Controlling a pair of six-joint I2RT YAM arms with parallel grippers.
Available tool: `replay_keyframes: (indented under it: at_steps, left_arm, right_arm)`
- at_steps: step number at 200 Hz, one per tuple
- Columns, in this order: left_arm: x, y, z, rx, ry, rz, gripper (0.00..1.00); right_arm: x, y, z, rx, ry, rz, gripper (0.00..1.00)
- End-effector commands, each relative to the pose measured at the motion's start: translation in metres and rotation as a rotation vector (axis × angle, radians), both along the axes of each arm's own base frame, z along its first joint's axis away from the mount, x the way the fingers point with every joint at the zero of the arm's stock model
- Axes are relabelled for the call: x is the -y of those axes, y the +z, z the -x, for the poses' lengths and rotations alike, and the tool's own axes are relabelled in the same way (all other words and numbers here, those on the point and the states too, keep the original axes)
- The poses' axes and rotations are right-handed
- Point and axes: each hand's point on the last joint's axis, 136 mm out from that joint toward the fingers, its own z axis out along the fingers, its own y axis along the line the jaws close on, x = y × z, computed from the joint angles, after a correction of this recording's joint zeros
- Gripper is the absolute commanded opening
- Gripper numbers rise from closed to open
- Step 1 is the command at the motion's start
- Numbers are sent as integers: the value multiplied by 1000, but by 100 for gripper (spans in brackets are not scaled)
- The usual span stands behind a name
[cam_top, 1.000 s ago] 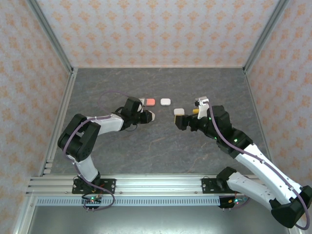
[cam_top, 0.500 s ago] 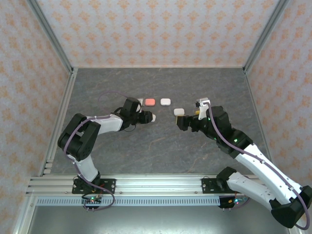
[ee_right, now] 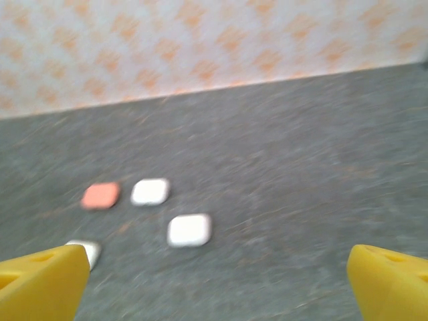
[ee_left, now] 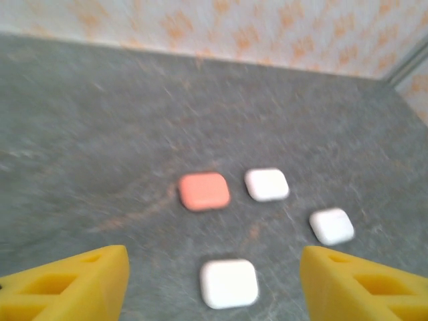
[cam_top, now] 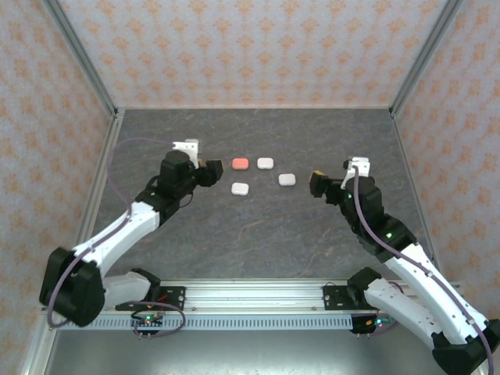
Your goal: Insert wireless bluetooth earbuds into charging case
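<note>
Four shut charging cases lie on the dark table: a pink case point(cam_top: 241, 163), a white case point(cam_top: 266, 163) beside it, a white case point(cam_top: 287, 179) to the right and a white case point(cam_top: 240, 188) nearest. The earbuds are out of view. My left gripper point(cam_top: 208, 173) hovers left of the cases, open and holding nothing. In the left wrist view the nearest white case point(ee_left: 229, 283) lies on the table between my yellow fingers point(ee_left: 73, 281), apart from them. My right gripper point(cam_top: 316, 183) stands open to the right of the cases, with nothing in it point(ee_right: 214, 291).
Patterned walls point(cam_top: 250, 47) close in the table on three sides, with metal posts at the back corners. A slotted aluminium rail point(cam_top: 250, 297) runs along the near edge by the arm bases. Bare grey table point(cam_top: 258, 234) lies in front of the cases.
My left gripper opened, let go of the nearest white case and pulled back to the left. My right gripper drew back to the right, away from the right-hand white case.
</note>
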Motion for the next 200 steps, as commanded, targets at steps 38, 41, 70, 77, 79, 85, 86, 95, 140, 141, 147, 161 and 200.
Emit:
replay_keyframes:
  at_steps: [38,41,70,77,79,85,86,95,140,141,147,161,200]
  left_arm:
    - [-74,48,43,228,230,-195,88]
    - [-76,51,45,240,236,-196,89]
    - [-89,63,64,315,264,-218,100]
    - [-90,63,67,323,266,-226,100]
    - [-91,63,68,325,266,-228,100]
    - [-92,64,71,332,266,-233,100]
    - [-92,64,71,332,266,-235,100]
    - [-94,66,74,339,267,-241,100]
    - [-96,69,83,350,255,-262,100]
    - [-96,69,83,350,254,-261,100]
    - [-95,69,83,350,248,-264,100]
    - [-94,67,83,341,236,-272,100]
    - [-95,64,83,325,239,-282,100]
  right_arm:
    - [75,-4,-14,115,-374,161,99]
    - [78,-7,-15,113,-385,166,99]
    - [100,-39,-24,91,-463,165,99]
    - [102,-48,-27,80,-458,160,99]
    - [103,-50,-28,78,-458,158,99]
    - [105,-57,-30,73,-463,156,99]
    - [106,-59,-31,72,-463,156,99]
    - [111,-67,-33,66,-484,160,99]
    - [116,-105,-58,39,-469,167,99]
    - [116,-106,-58,41,-466,166,99]
    - [114,-109,-62,49,-452,164,99]
    - [111,-114,-69,59,-421,185,99]
    - [106,-131,-79,106,-371,202,99]
